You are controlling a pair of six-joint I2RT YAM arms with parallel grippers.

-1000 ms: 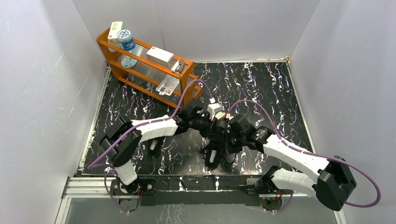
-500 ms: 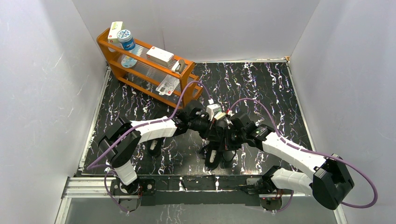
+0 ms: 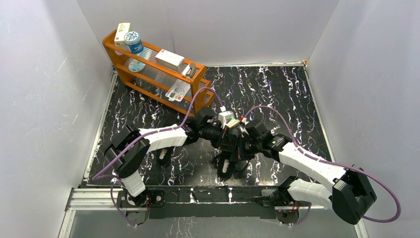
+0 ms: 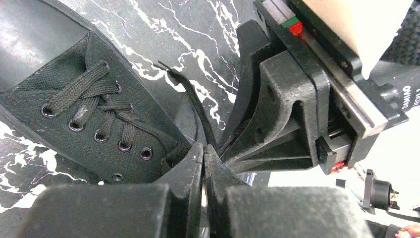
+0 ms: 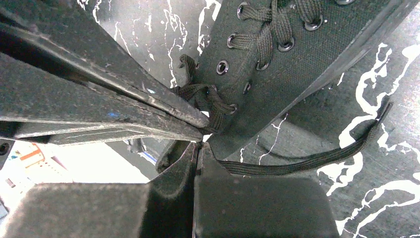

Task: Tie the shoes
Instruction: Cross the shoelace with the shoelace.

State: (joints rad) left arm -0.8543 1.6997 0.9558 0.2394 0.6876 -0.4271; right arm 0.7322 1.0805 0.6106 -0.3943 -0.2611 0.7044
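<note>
One black shoe point(image 3: 227, 167) lies near the table's front middle, under both grippers. It shows in the left wrist view point(image 4: 84, 114) and the right wrist view point(image 5: 282, 59), with its laces crossed through the eyelets. My left gripper point(image 3: 230, 143) point(image 4: 204, 148) is shut on a black lace point(image 4: 190, 96) that rises from the shoe's top eyelets. My right gripper point(image 3: 239, 147) point(image 5: 197, 148) is shut on the other lace point(image 5: 307, 161), whose free end trails onto the table. The two grippers meet tip to tip. The second shoe point(image 3: 163, 155) lies under the left arm.
An orange rack point(image 3: 153, 69) with boxes and a jar stands at the back left. White walls close in the black marbled table point(image 3: 277, 94) on three sides. Purple cables loop over both arms.
Both grippers have barely moved over the shoe and remain close together. Both stay shut on the laces.
</note>
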